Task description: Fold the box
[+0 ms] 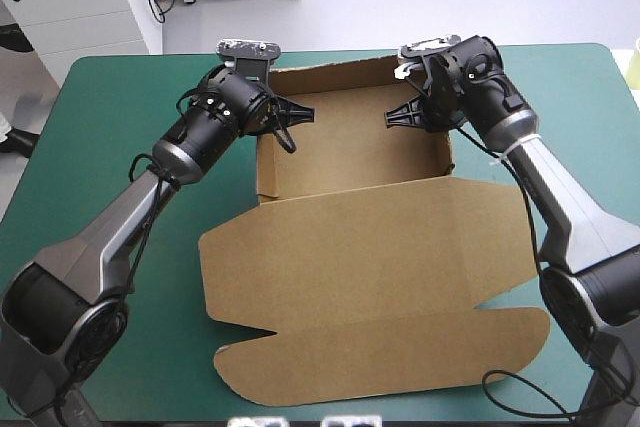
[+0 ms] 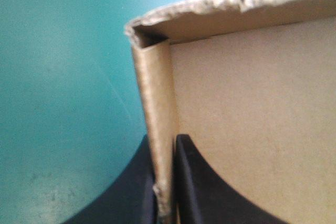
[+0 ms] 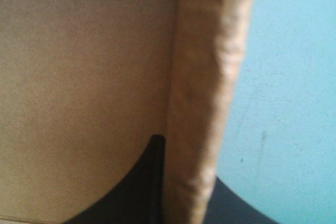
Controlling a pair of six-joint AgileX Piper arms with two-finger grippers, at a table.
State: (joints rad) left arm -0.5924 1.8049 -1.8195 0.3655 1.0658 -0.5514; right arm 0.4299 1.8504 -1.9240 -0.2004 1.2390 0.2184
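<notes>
I see the surface bare and teal-green along its left side, from the left edge in to the box, so that strip is open room, crossed only by my left arm. The box sits mid-surface as an open tray. Its far wall lies close to the far edge, and the lid lies flat on the cover on the side towards me, wider than the tray on both sides. The left gripper is at the left wall, near the far-left corner. In the left wrist view its black fingers are all but together, with that wall pinched upright between them, one finger inside over the brown floor and one outside over the cover. Ahead of the fingers the wall runs to the corner, where the far wall's top edge looks ragged. Across the tray, the two grippers face each other with the open floor between them, well apart. The right gripper is at the right wall, towards the far-right corner. In the right wrist view its fingers clamp narrowly on that wall, the inner one against the tray side and the outer one over the cover. Beyond the right wall, bare cover runs to the right edge, with my right arm above it.
</notes>
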